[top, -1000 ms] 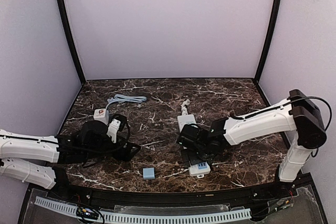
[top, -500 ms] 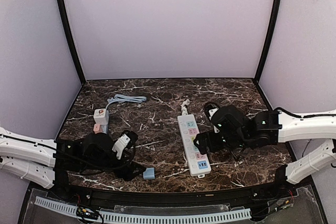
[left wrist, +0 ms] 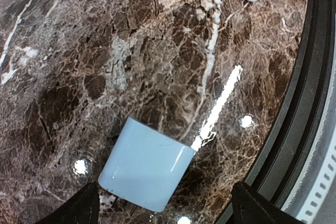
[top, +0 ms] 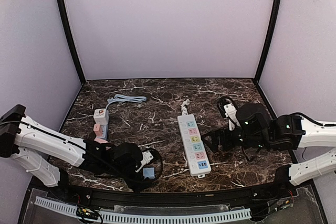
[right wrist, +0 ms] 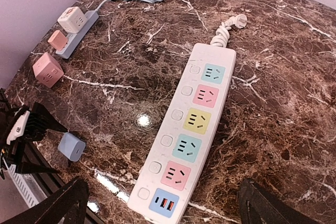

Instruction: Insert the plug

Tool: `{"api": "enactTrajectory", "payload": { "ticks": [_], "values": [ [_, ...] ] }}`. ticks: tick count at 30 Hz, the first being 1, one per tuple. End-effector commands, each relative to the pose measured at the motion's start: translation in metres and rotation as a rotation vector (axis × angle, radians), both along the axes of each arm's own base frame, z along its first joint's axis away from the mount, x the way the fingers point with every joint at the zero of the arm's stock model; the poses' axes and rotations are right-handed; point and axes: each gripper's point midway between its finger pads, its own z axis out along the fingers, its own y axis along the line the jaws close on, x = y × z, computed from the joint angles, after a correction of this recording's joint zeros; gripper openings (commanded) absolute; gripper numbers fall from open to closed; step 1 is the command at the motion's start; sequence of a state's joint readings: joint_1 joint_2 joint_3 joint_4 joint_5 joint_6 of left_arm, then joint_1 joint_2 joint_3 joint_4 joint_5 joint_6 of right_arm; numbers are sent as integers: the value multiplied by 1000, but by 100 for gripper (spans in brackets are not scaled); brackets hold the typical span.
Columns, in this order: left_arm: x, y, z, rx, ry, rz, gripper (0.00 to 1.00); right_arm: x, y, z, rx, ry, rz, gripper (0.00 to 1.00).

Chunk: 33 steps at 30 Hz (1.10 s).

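One pale blue plug (top: 149,172) lay flat on the dark marble table (top: 157,93), at its near side and left of centre. Just near of it ran the black rail (top: 184,195) along the table's edge, so there was little room on that side. Towards the far side and to the right, the marble was bare up to the power strip.

The left gripper (top: 148,164) hung low over the plug with its fingers spread. In the left wrist view the plug (left wrist: 146,163) sat slantwise, its nearer end about level with the two dark fingertips (left wrist: 86,205) and in the gap between them. I could not tell whether the left fingertip touched its corner; the right fingertip stood apart from it.

The white power strip (top: 193,144) lay right of the plug, running near to far, with a row of coloured sockets and its near end close to the rail. A strip of open marble separated it from the plug.

The right gripper (top: 211,140) hovered just right of the strip with its fingers spread wide, holding nothing.

Well to the far left sat a smaller blue-grey strip (right wrist: 79,35) carrying a white cube (top: 101,114), with a pink cube (right wrist: 47,70) beside it and a coiled blue cable (top: 126,98) beyond.
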<state>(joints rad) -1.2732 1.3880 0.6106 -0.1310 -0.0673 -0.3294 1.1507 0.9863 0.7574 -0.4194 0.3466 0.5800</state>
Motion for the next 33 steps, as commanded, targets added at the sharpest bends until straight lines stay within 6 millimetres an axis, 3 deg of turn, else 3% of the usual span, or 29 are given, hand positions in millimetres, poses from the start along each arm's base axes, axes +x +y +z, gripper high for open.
{"api": "enactTrajectory", "payload": {
  "ticks": [1,13,21,33],
  "values": [
    [-4,7,-10,131,-17,-98,87,-3,-1,3,28,-15,27,99],
    [-2,-1,-22,261,-28,-220,85,-16,8,3,108,-19,120,99],
    [-6,-8,-19,269,2,-247,67,-19,5,5,128,-33,134,99],
    [-19,-10,-20,252,81,-237,61,-22,-1,8,150,-36,128,99]
  ]
}}
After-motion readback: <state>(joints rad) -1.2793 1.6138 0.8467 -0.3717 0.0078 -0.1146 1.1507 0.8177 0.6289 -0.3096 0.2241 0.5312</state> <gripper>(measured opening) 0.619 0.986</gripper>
